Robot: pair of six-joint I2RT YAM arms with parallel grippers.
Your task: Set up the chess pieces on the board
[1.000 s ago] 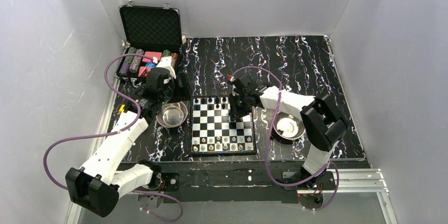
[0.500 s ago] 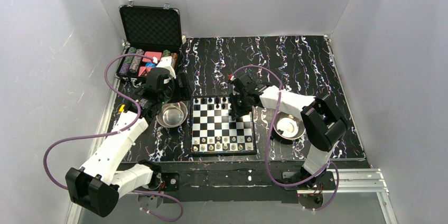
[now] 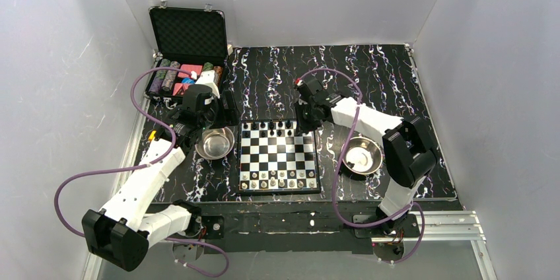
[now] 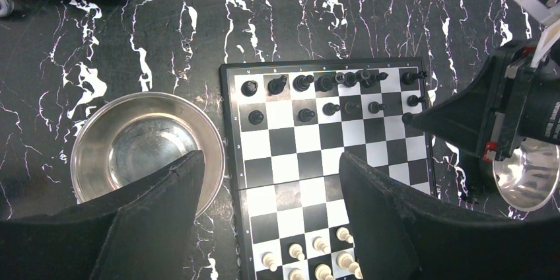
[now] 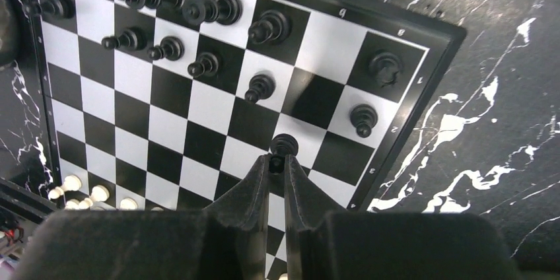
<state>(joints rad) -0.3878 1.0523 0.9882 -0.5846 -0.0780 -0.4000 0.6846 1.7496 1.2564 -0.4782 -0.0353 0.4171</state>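
Observation:
The board (image 3: pixel 277 154) lies between my two arms. Black chess pieces (image 3: pixel 271 125) fill its far rows and pale ones (image 3: pixel 277 177) its near rows. My right gripper (image 5: pixel 278 161) is shut on a black pawn (image 5: pixel 284 143) over the board's (image 5: pixel 198 108) far right part, just near of the other black pieces (image 5: pixel 198 9). Whether that pawn touches the board I cannot tell. In the top view the right gripper (image 3: pixel 305 123) hangs at the board's far right corner. My left gripper (image 4: pixel 271 161) is open and holds nothing, high above the board's (image 4: pixel 297 161) left side.
A steel bowl (image 3: pixel 215 142) stands left of the board and a second one (image 3: pixel 362 154) right of it. An open black case (image 3: pixel 188 35) with poker chips (image 3: pixel 165 76) sits at the back left. White walls enclose the marbled black table.
My right gripper has closed on the black pawn and shifted right and toward the far edge of the board. The left arm has not moved.

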